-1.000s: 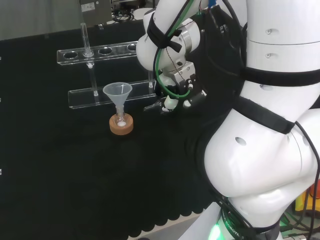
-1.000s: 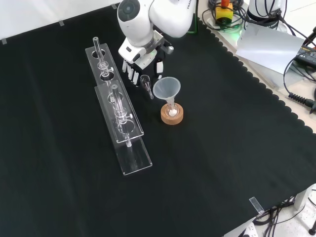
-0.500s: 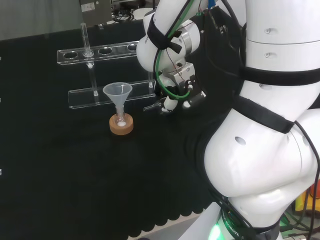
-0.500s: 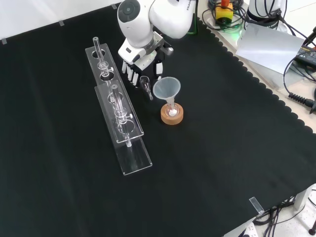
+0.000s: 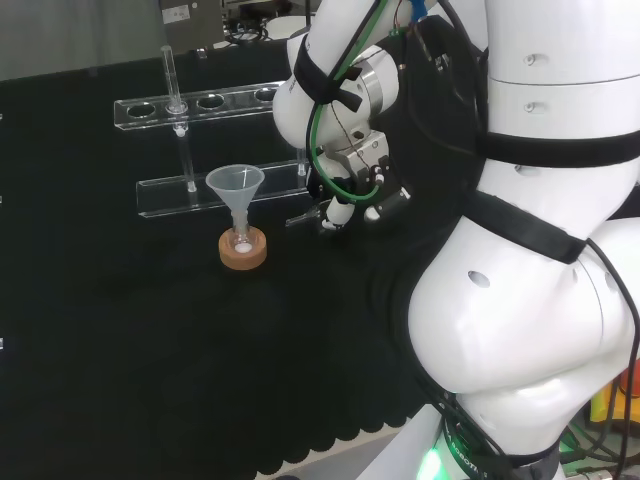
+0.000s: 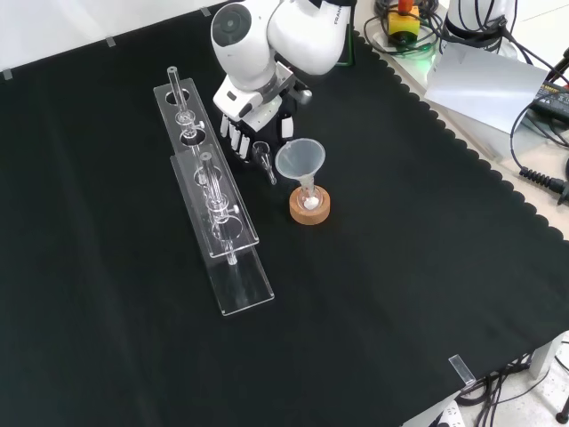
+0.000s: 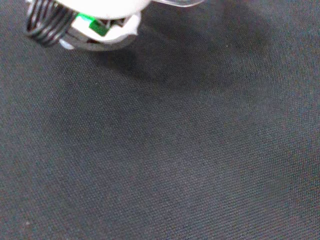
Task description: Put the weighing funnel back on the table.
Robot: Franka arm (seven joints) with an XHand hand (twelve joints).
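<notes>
Black cloth [image 6: 400, 267] is spread over the bench. One clear tube rack is seen at left in front view, w/ a few glass tubes stood in it. Just right of the rack, the funnel [image 6: 300, 160] is stood mouth up, stem in a small flask [image 6: 308, 197] on a cork ring [image 6: 309, 213]. The hand [image 6: 253, 120] is brought in from the top of front view under the white arm link [image 6: 267, 36], low over the cloth, betw. rack and funnel. The weighing funnel [image 6: 263, 153] is pinched at the hand's fingertips, other fingers [image 6: 233, 138] hung down beside it. Its stem is pointed twd. the cork ring, close to the big funnel but apart from it. Contact w/ the cloth can't be told. In wrist view the cloth is seen close under the palm.
</notes>
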